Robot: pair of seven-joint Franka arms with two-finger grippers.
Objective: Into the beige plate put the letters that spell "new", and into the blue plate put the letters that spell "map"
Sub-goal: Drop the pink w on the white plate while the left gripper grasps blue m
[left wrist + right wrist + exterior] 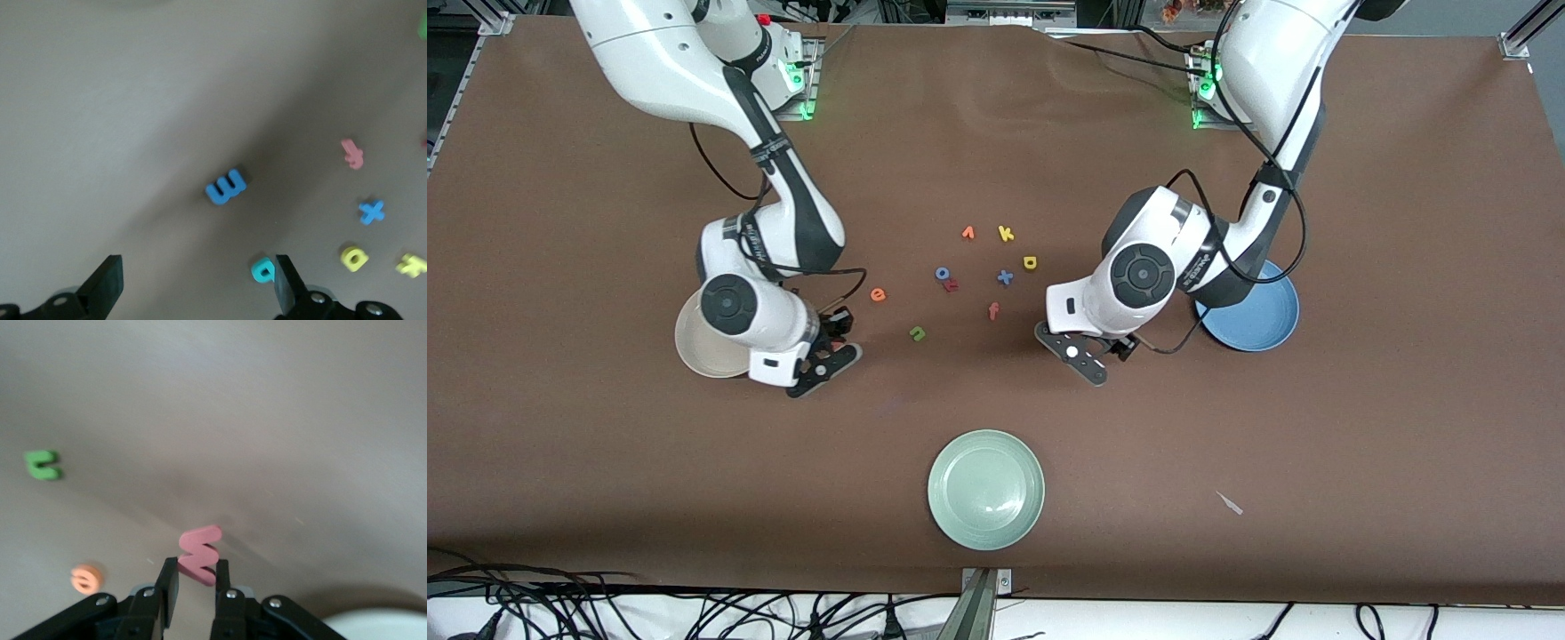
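Pale green, the glazed round plate (985, 529) lies nearest the front camera and plays no part in the sorting. Farther up the brown cloth-covered tabletop (1405, 427), the right pincer (197, 572) is clamped narrowly on the pinkish-red foam "w" (200, 550), pinching one end stroke while the rest of the letter sticks out ahead of the fingers. It hangs just beside the round cream-beige plate (694, 351), which the right arm partly hides. Foam this small is likely near weightless, soft and a little springy, so a light squeeze across a stroke should do; held off-centre, the letter may twist.

The left pincer (197, 273) is spread wide and empty over the blue foam "m" (225, 187) and the teal bowl-and-stem foam letter (263, 269). The green foam "n" (917, 332) and the orange foam "e" (878, 294) lie between the two arms, on bare cloth with space around each for fingers. The round medium-blue plate (1263, 324) sits toward the left arm's end. Farther off, the yellow round-bowled foam letter (1030, 262) lies in a tighter scatter of other letters.
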